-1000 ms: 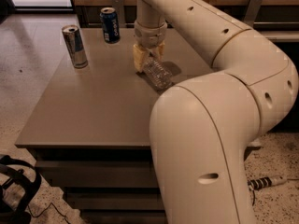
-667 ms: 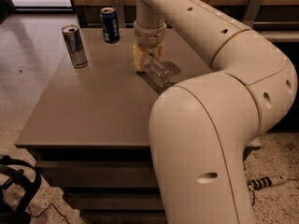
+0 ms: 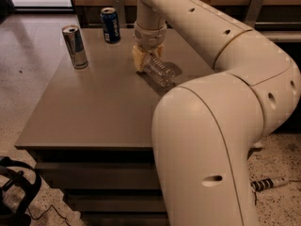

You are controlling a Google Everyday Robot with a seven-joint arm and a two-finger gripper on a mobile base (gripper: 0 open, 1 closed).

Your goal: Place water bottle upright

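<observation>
The water bottle (image 3: 159,71) is a clear ribbed plastic bottle lying on its side on the grey-brown table (image 3: 94,112), its far end between my fingers. My gripper (image 3: 145,60) hangs from the cream arm, pointing down at the table's back middle, its yellowish fingers (image 3: 138,60) closed around the bottle's upper end. The bottle's cap is hidden by the fingers.
A silver-blue slim can (image 3: 75,46) stands upright at the table's back left. A blue drink can (image 3: 110,25) stands upright behind it, near the far edge. My large arm segment (image 3: 207,145) blocks the table's right side. A cable lies on the speckled floor at right (image 3: 268,183).
</observation>
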